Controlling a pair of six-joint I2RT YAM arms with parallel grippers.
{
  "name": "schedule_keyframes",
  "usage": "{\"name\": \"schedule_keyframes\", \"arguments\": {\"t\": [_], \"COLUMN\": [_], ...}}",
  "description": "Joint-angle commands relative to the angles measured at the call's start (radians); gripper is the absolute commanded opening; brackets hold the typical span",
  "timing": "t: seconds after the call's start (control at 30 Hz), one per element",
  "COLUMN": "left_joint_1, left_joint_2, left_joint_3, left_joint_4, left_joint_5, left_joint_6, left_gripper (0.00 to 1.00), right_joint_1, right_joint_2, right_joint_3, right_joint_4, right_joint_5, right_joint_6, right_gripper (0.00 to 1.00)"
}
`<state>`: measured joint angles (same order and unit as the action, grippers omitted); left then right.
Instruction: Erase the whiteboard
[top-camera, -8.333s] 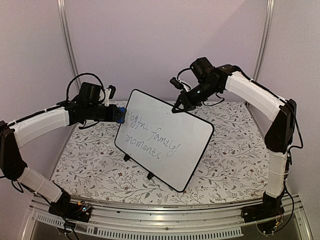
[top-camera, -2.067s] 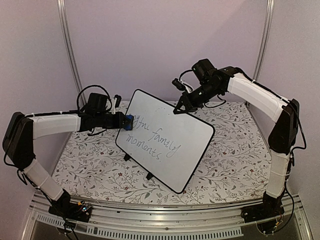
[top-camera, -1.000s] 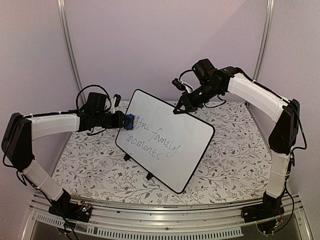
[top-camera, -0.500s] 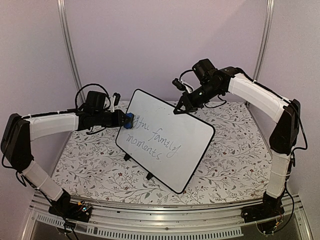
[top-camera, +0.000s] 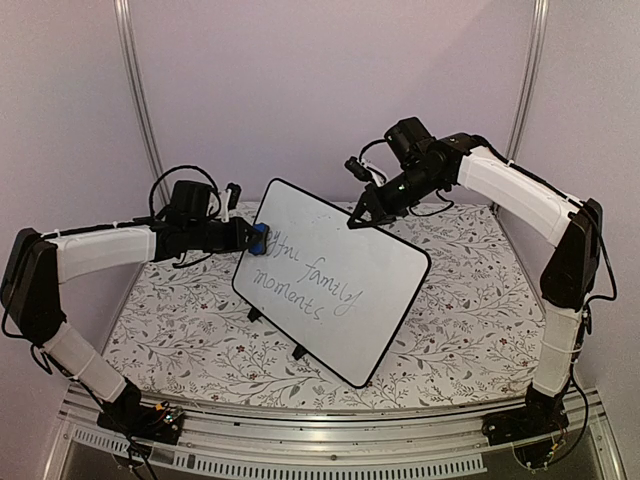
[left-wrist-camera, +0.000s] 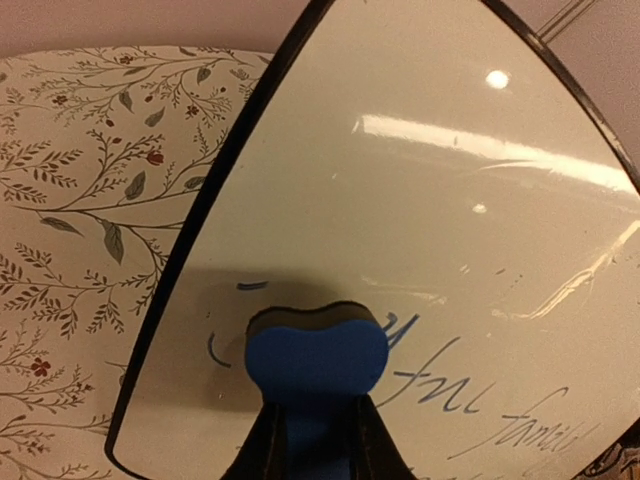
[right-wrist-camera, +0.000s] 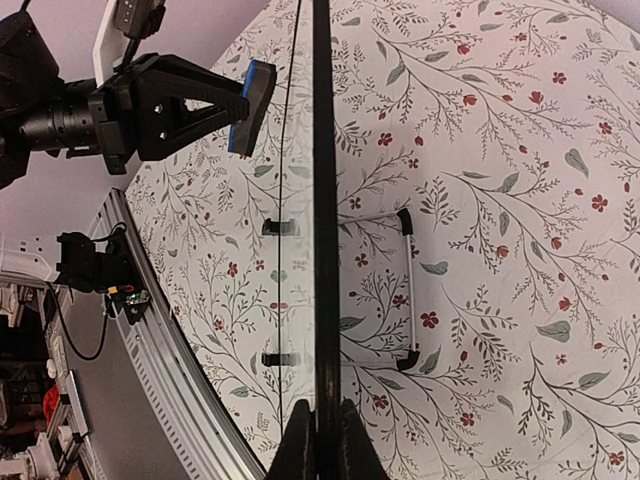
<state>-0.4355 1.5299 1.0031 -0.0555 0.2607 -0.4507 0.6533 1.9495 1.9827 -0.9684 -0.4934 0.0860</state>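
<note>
The whiteboard stands tilted on small black feet, its black frame rounded, with grey handwriting reading roughly "family moments". My left gripper is shut on a blue eraser block, held just off the board's upper left where the writing starts. In the left wrist view the eraser covers the first letters on the whiteboard. My right gripper is shut on the board's top edge. In the right wrist view the frame runs edge-on between my fingertips, and the eraser shows at upper left.
A floral tablecloth covers the table. The board's wire stand rests on the cloth behind it. An aluminium rail runs along the near edge. Lilac walls close in the back and sides.
My left gripper with the eraser has moved down slightly along the board's left edge and rubbed out part of the first word. My right arm and the board have stayed put.
</note>
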Motion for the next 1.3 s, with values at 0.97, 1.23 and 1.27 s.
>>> {"name": "schedule_keyframes", "arguments": {"t": [0.97, 1.23, 1.27], "left_joint_1": [0.002, 0.033, 0.035], "left_joint_2": [0.084, 0.129, 0.124], "left_joint_3": [0.034, 0.112, 0.102], "left_joint_4": [0.059, -0.014, -0.017], "left_joint_5": [-0.049, -0.054, -0.053], "left_joint_6": [-0.010, -0.009, -0.013], "left_gripper": [0.00, 0.00, 0.00], "right_joint_1": [0.020, 0.021, 0.020], "right_joint_2": [-0.002, -0.015, -0.015], "right_joint_3": [-0.045, -0.055, -0.055], "right_joint_4": [-0.039, -0.036, -0.035], "right_joint_5": [0.073, 0.076, 0.074], "right_joint_6": [-0.063, -0.060, -0.061], "right_gripper": [0.00, 0.00, 0.00]}}
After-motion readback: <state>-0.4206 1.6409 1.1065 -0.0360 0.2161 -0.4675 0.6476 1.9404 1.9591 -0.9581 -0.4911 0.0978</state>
